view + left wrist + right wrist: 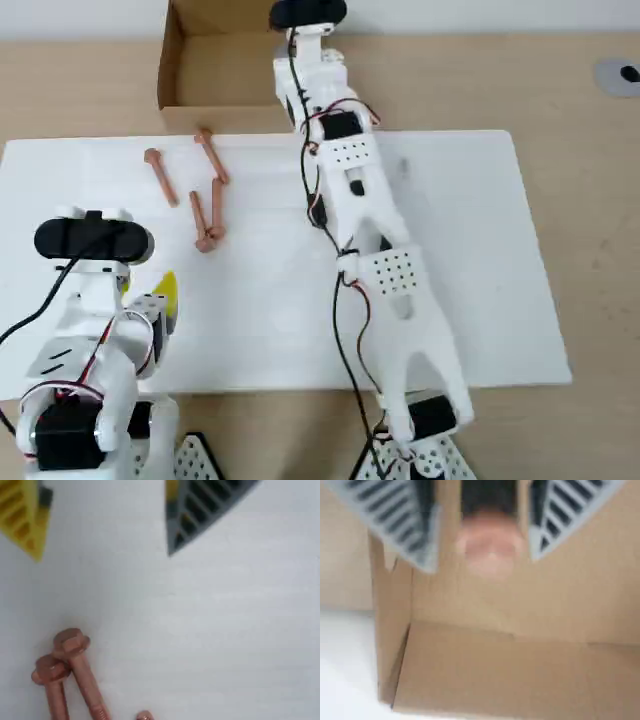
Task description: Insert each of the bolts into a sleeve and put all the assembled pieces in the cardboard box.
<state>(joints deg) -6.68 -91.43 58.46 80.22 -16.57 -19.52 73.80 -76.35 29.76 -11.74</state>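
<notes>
Wooden bench (585,180), white sheet (450,250) on top. Four bolts (216,208) lie loose on it near the cardboard box (166,70). I see my right claw (481,562) inside the box, letting go of a copper piece (490,542); my left claw (102,554) is released beside the bolts.

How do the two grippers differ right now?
Left gripper is open and empty; right gripper is open, letting go of a blurred copper piece. Left hangs over the white sheet near loose bolts; right hangs over the cardboard box. Both have ribbed fingers.
</notes>
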